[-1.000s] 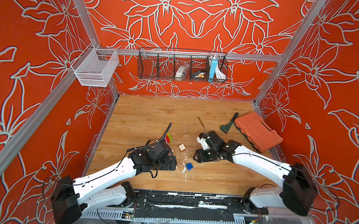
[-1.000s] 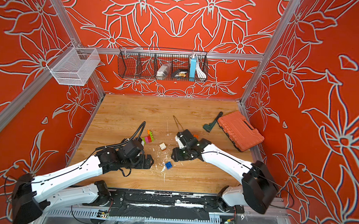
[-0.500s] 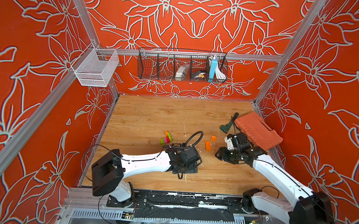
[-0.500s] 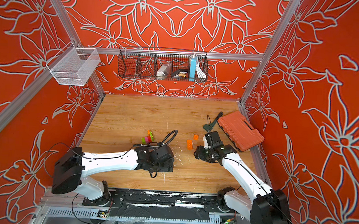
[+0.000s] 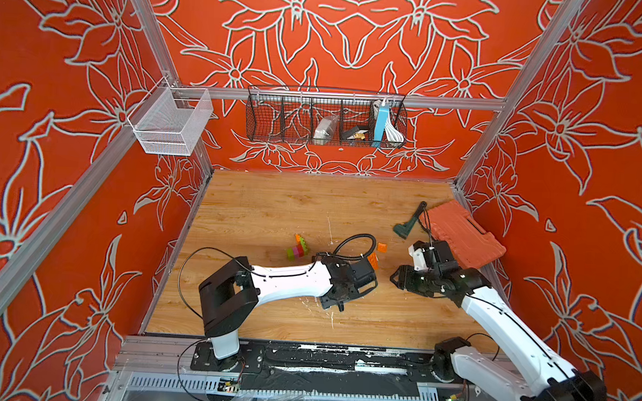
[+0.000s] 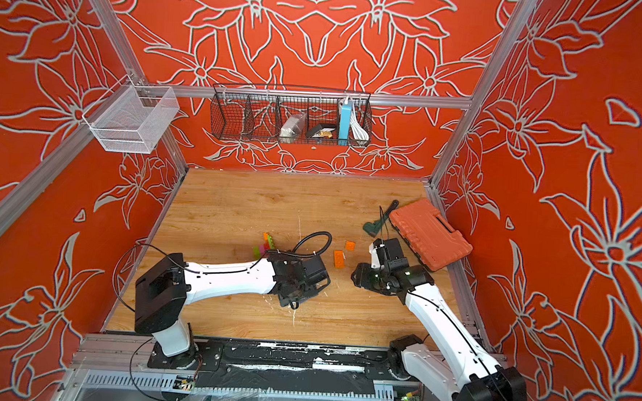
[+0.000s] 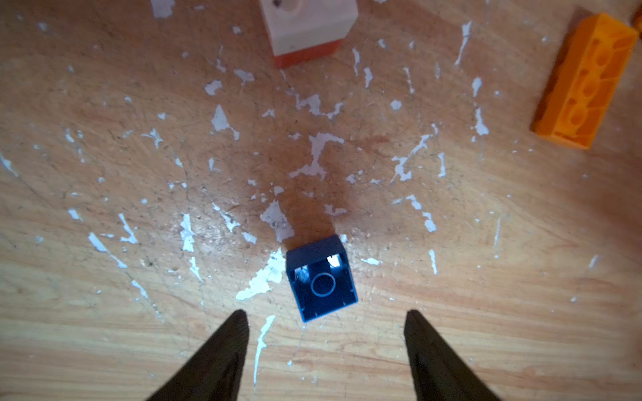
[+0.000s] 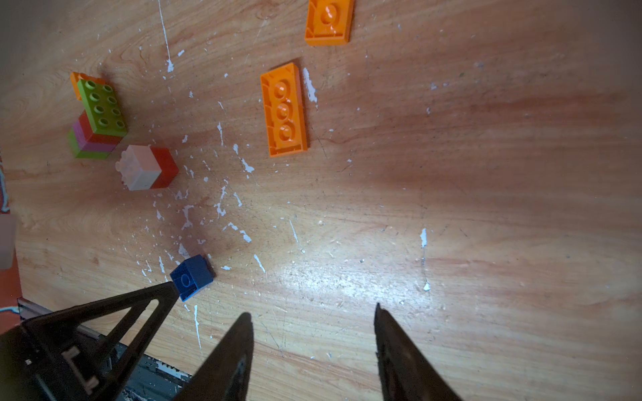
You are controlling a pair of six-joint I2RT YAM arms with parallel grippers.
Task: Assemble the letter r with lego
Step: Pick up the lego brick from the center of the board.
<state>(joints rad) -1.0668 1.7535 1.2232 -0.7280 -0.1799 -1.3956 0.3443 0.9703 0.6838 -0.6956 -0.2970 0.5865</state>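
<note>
Lego is scattered mid-counter (image 5: 274, 206), nothing resembling an r so far. Blue brick (image 7: 321, 279) lies tipped over near centre, hollow underside facing the left gripper (image 7: 325, 317). It's hidden under the left wrist in both top views.

Left gripper: jaws apart, holding nothing. Blue brick sits just ahead of the tips, not between them. In the right wrist view one left fingertip (image 8: 166, 288) is right at the brick's corner; can't tell if it's touching.

Right gripper (image 8: 312, 310): jaws partly open, nothing between them, over bare wood right of the blue brick.

Other pieces:
- White-on-red pair (image 8: 147, 167) stands upright, a bit farther than the blue brick.
- Stack (image 5: 298, 247) of lime, pink, red and orange sits left of centre, just beyond the left arm, with a lime 2x4 on top, studs showing.
- Long orange brick (image 6: 339, 258) is between the two grippers, underside showing.
- Short orange brick (image 6: 350, 245) is just beyond it, apart, underside showing too.

White paint flecks are all around the blue brick. Orange-red case (image 5: 461, 235) sits at the right edge, with a dark green tool (image 5: 409, 221) beside it.
</note>
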